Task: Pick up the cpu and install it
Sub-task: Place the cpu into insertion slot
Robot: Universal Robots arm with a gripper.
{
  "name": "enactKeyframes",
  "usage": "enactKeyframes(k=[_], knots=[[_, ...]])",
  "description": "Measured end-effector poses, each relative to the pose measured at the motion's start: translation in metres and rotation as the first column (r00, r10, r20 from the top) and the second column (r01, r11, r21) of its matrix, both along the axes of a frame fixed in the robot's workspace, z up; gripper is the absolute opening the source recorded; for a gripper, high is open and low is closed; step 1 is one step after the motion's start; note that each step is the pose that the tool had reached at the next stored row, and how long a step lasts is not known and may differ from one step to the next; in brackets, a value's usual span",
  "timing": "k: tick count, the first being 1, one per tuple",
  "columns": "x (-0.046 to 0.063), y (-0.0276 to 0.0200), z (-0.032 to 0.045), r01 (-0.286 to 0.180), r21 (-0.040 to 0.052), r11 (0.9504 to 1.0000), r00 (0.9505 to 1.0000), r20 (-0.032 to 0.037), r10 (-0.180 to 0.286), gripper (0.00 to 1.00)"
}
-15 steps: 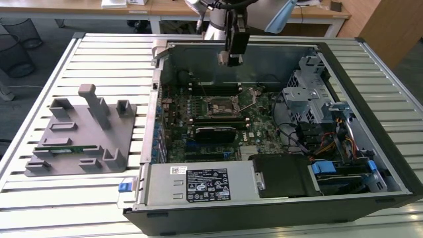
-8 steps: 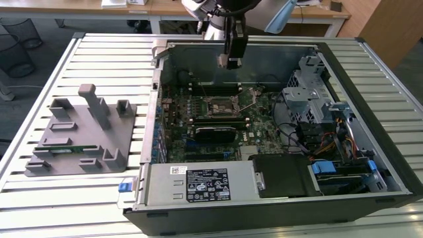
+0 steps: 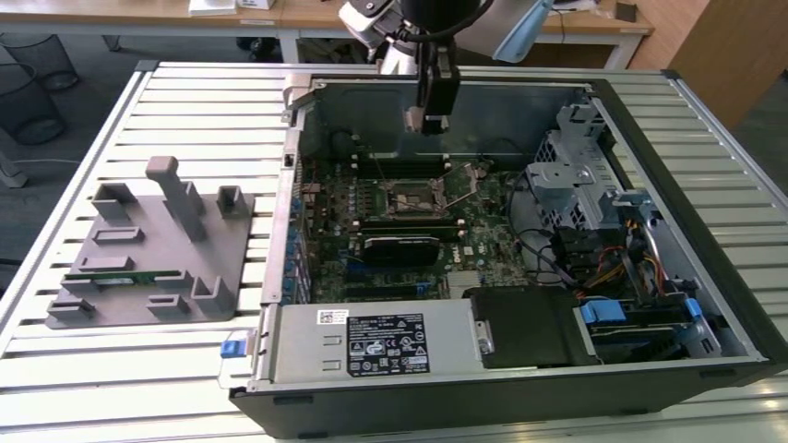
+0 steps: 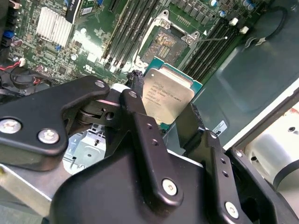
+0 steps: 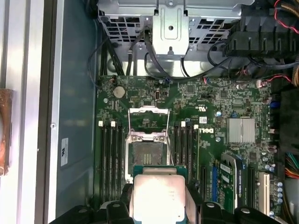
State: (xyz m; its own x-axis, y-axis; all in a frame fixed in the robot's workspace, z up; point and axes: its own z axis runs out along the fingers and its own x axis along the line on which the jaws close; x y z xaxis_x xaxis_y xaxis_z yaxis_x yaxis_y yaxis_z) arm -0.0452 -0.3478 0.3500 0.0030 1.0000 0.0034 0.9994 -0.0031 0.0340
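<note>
Pincer: the black two-fingered gripper (image 4: 166,100) pinches the cpu (image 4: 168,95), one finger on each of two opposite edges.
Cpu: a flat square chip with a dull silver-grey metal top and a thin darker rim. It hangs in the air above the green motherboard (image 5: 210,121), metal top towards the wrist cameras. In the first wrist view it sits just beside the socket (image 5: 148,154), not over its middle.
Why held so: gripping by the edges seems meant to leave the underside free and keep the chip level with the board for a flat descent.
Socket: a square metal-framed cpu socket, open. Its hinged load plate (image 5: 148,116) is folded up, so the contact field lies bare and nothing is seated in it.
Stage: by my judgement the pick-up is done and the install is not.
Case: a black tower computer case (image 3: 493,397) lies on its side with the panel off, so the board faces up towards the arm.
Surface: a white slatted metal table (image 3: 185,101) carries the case. A grey moulded fixture plate (image 3: 148,249) lies at the exterior view's left of the case. A long narrow green memory stick (image 3: 117,275) rests on the plate.
Room: pale wooden desks (image 3: 308,14) and a black wire-mesh bin (image 3: 31,83) stand beyond the table.
</note>
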Motion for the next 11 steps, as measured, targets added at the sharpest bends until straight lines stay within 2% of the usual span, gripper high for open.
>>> enactKeyframes(k=[11], knots=[[0.000,0.0001,-0.0167,0.000,0.0003,1.0000,1.0000,-0.0001,0.000,0.53]])
